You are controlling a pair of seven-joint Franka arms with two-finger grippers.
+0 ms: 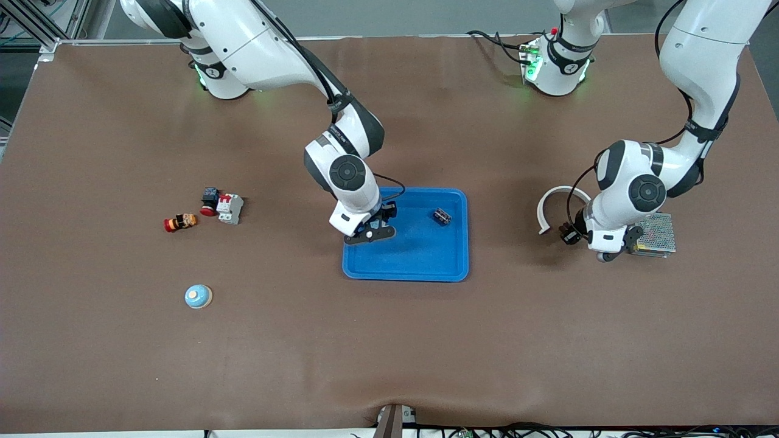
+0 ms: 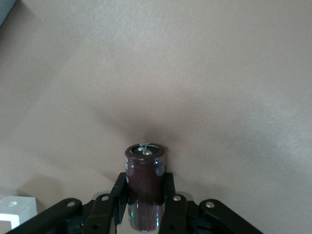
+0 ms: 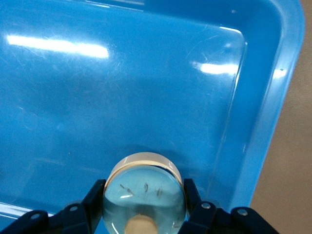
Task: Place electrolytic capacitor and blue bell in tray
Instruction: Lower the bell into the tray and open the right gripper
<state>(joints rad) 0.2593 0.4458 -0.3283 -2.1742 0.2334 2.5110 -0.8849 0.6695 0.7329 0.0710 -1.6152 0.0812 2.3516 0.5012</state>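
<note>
Risk check. Right pincer [image 3: 145, 207] hangs low over the tray [image 1: 453, 267], at the corner toward the right arm's end, clamped on a pale blue domed bell [image 3: 145, 195] with a cream rim. Release from height and that round dome likely rolls or bounces; the rim is close by in the right wrist view, so it could hop out onto the bench [image 1: 389, 365]. A small dark part [image 1: 442, 216] already lies in the tray near the other end, well apart, so no clash expected there.

Left pincer [image 2: 145, 204] is down at the bench toward the left arm's end, between a white curved strip [image 1: 557, 201] and a metal mesh box [image 1: 656, 234], closed on the capacitor [image 2: 145, 187], a dark brown can. Grip sits low on a smooth cylinder, so slip or tilt on the lift is my worry, also clipping the strip or box on the way.

A second blue bell [image 1: 198, 296] sits on the bench near the front camera; don't mistake it for the held one.
</note>
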